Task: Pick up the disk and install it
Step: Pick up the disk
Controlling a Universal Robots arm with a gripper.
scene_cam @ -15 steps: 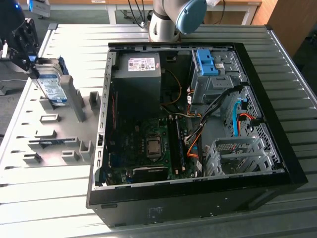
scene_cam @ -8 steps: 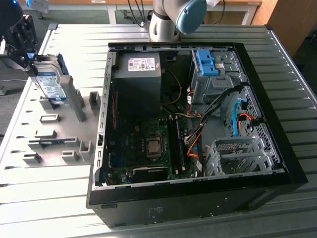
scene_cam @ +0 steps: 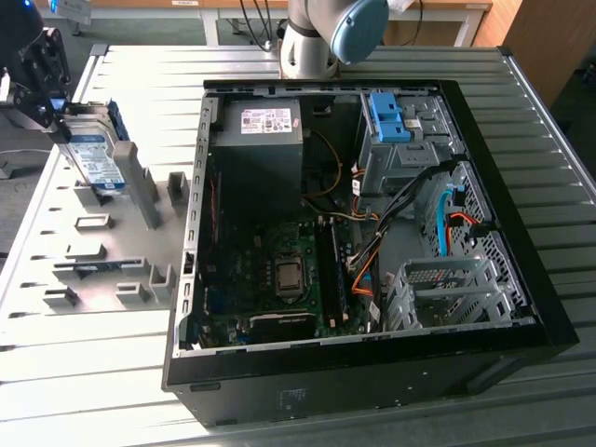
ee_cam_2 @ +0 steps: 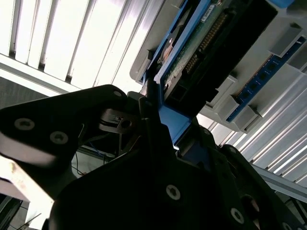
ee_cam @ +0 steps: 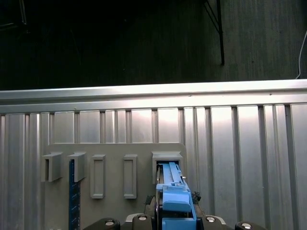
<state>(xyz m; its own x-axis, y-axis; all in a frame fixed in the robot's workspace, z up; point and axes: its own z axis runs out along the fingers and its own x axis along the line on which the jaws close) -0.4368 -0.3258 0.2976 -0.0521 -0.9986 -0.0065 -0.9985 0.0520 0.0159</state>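
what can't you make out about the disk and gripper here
- Exterior view: gripper partly cut off by the picture's edge; too small to tell whether disk touches holder.
- First wrist view: disk is edge-on, label hidden.
- Second wrist view: gripper body covers part of the disk.
- Exterior view: cage walls hide its inside.

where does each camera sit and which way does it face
Exterior view: off the arm, above, looking down on the open computer case, arm base and gripper.
First wrist view: on the wrist, facing along the disk toward the slotted holder.
Second wrist view: on the wrist, close on the gripper and the disk's circuit board.
All three share the disk.
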